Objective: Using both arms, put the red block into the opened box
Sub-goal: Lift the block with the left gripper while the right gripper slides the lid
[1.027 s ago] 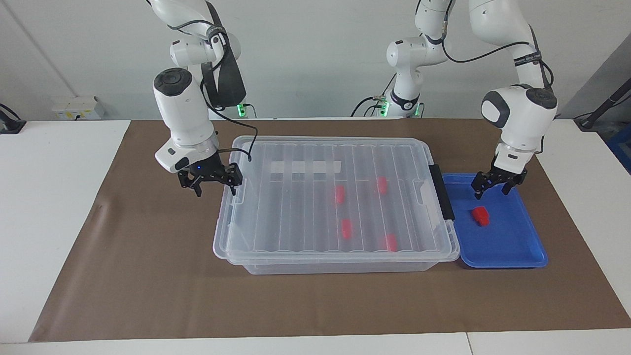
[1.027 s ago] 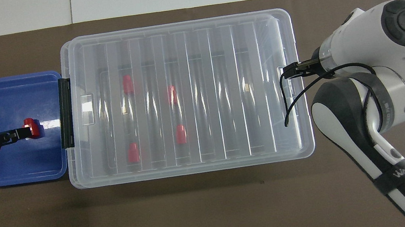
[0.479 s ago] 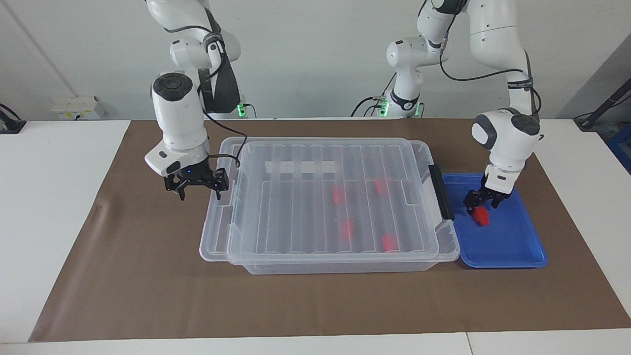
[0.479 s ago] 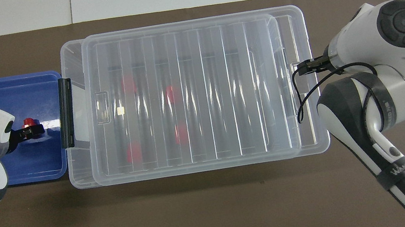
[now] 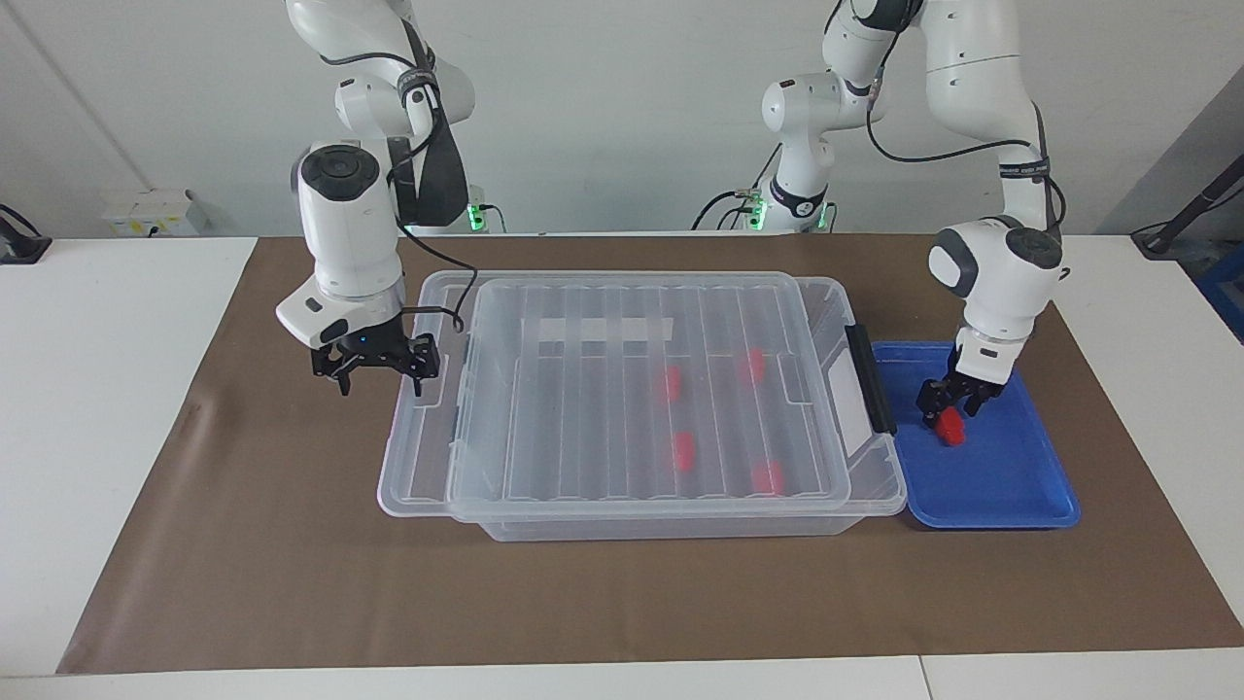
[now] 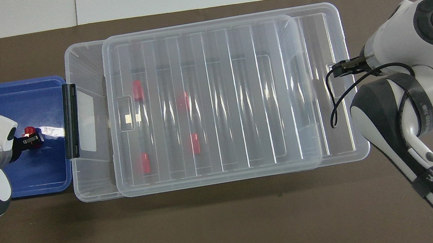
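My left gripper (image 5: 950, 412) is closing on the red block (image 5: 950, 426) in the blue tray (image 5: 1011, 486); my right gripper (image 5: 381, 367), open, is hooked on the lid (image 5: 603, 389), slid partway off the box (image 5: 671, 525). Lifting and dropping remain.

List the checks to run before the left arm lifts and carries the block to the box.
1. Left gripper down at the red block in the blue tray: ok.
2. Block securely held: cannot tell.
3. Box open: ok. The lid sits offset toward the right arm's end, leaving a gap at the end beside the tray.
4. Gap wide enough for the block: probably ok.
5. Block raised above the black handle between tray and gap: not ok; it is low in the tray.
6. Right gripper at the lid's overhanging end, open: ok; contact with the lid: cannot tell.
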Motion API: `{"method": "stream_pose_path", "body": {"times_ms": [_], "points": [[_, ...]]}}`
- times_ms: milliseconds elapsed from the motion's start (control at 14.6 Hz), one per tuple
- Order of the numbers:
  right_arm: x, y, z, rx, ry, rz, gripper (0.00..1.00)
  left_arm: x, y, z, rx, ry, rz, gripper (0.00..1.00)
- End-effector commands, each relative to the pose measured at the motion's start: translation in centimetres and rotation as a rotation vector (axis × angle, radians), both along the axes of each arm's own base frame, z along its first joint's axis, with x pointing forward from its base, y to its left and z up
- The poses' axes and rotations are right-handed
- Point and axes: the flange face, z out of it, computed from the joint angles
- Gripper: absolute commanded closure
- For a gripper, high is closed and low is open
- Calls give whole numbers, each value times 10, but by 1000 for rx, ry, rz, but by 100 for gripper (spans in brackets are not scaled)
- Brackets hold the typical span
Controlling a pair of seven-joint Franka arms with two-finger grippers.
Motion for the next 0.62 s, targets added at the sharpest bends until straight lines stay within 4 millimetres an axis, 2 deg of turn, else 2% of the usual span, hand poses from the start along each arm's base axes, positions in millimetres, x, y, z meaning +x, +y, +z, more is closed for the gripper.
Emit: {"method": "stream_pose_path", "body": {"times_ms": [0, 137, 274, 342, 548], "points": [[-1, -10, 0, -35, 23, 15, 0, 1, 2, -4, 6, -1, 14, 100], [0, -19, 1, -54, 30, 8, 0, 3, 0, -3, 6, 2, 13, 100], [-1, -24, 2, -60, 33, 9, 0, 12, -1, 9, 3, 29, 9, 100], [-1, -28, 2, -63, 41, 9, 0, 20, -4, 23, 0, 48, 5, 100], [0, -43, 2, -72, 44, -5, 0, 46, -19, 83, -5, 118, -18, 100]]}}
